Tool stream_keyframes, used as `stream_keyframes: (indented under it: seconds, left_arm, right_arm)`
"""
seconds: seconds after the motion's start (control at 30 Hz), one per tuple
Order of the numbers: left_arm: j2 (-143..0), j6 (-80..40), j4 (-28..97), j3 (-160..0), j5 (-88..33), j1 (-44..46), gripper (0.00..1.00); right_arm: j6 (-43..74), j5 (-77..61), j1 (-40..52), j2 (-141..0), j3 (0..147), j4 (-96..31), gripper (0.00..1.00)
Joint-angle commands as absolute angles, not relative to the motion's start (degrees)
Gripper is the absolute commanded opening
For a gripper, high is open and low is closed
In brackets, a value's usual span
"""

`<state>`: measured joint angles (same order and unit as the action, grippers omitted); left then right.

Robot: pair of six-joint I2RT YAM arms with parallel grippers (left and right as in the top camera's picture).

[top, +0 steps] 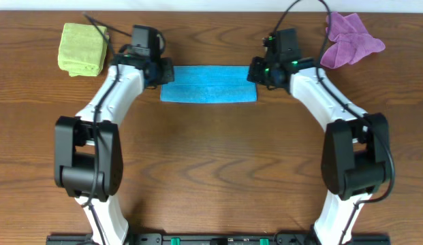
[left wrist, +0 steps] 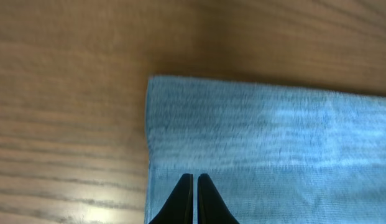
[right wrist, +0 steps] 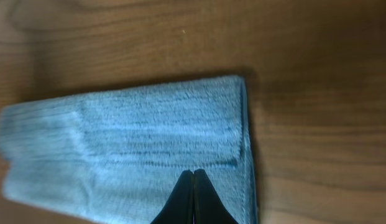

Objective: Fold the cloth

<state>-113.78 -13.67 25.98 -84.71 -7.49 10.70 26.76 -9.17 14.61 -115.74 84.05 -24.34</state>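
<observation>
The sky-blue cloth point(top: 208, 84) lies flat on the wooden table as a long folded strip. My left gripper point(top: 166, 72) hovers at its left end, my right gripper point(top: 255, 72) at its right end. In the left wrist view the cloth point(left wrist: 273, 137) fills the right side, and the left gripper point(left wrist: 194, 178) is shut just inside its left edge with no fabric showing between the fingers. The right wrist view has the cloth point(right wrist: 137, 137) with a doubled layer along its right edge. There the right gripper point(right wrist: 193, 172) is shut over it, and I see no cloth pinched.
A folded lime-green cloth point(top: 82, 49) sits at the back left. A crumpled purple cloth point(top: 349, 39) lies at the back right. Both arm bases stand at the front edge of the table point(top: 211, 156).
</observation>
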Motion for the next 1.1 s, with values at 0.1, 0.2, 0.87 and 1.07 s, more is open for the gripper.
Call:
stream_keyframes:
  seconds: [0.1, 0.2, 0.87, 1.07]
  left_arm:
    - [-115.9, -15.2, 22.1, -85.6, 2.1, 12.2, 0.06]
    - [-117.9, -15.9, 20.5, -85.6, 1.8, 12.2, 0.06]
    - [-125.5, -16.8, 31.6, -85.6, 0.1, 14.6, 0.06]
    - [-125.5, -16.7, 39.1, -85.6, 0.1, 14.6, 0.06]
  right_arm:
    - [26.0, 1.5, 17.3, -116.1, 84.7, -21.7, 0.02]
    - [27.5, 1.5, 17.3, -117.6, 84.7, -21.0, 0.02]
    - [27.4, -1.8, 18.2, -123.8, 84.7, -32.5, 0.01]
    - [27.9, -2.0, 18.3, -123.7, 84.7, -41.1, 0.02]
